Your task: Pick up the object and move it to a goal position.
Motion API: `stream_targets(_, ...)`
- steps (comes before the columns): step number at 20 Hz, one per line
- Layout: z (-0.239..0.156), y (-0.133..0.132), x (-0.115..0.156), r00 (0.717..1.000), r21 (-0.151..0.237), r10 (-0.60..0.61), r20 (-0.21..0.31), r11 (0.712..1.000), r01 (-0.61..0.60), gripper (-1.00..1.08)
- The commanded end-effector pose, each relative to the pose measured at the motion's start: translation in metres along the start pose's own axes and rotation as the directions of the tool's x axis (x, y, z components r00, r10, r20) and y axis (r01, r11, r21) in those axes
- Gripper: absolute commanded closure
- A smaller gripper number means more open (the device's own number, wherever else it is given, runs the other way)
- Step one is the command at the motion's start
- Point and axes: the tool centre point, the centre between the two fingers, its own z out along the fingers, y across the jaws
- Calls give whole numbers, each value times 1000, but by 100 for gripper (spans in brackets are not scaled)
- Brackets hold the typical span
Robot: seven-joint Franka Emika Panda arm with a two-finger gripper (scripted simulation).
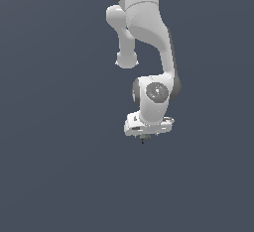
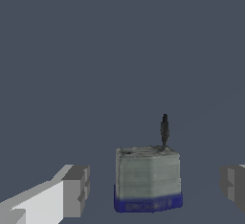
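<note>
The object (image 2: 148, 182) is a small grey block with a dark blue band along one edge and a thin dark stem sticking out of the opposite face. It sits between the two grey fingertips (image 2: 76, 189) of my gripper (image 2: 155, 188), with a clear gap on each side, so the gripper is open around it and not touching. In the exterior view the white hand points down, and my gripper (image 1: 144, 137) shows only as a short stub. The object (image 1: 143, 140) is a tiny dark speck right under it.
Everything around is a uniform dark blue-grey surface with no other objects, edges or markers showing. The white arm (image 1: 149, 37) comes down from the top of the exterior view.
</note>
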Motion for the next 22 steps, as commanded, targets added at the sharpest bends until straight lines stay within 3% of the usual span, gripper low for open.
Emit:
stream_targets(1,13,0,-1,1000,0,-1,1,1000,1,-92)
stream_targets(10,36,-1,0,1000,0,-1,0,1000,1,-92)
stream_targets(11,36,-1,0,1000,0,-1,0,1000,1,108)
stream_targets(22,35,0,0,1000,0,0,0,1000,0,108)
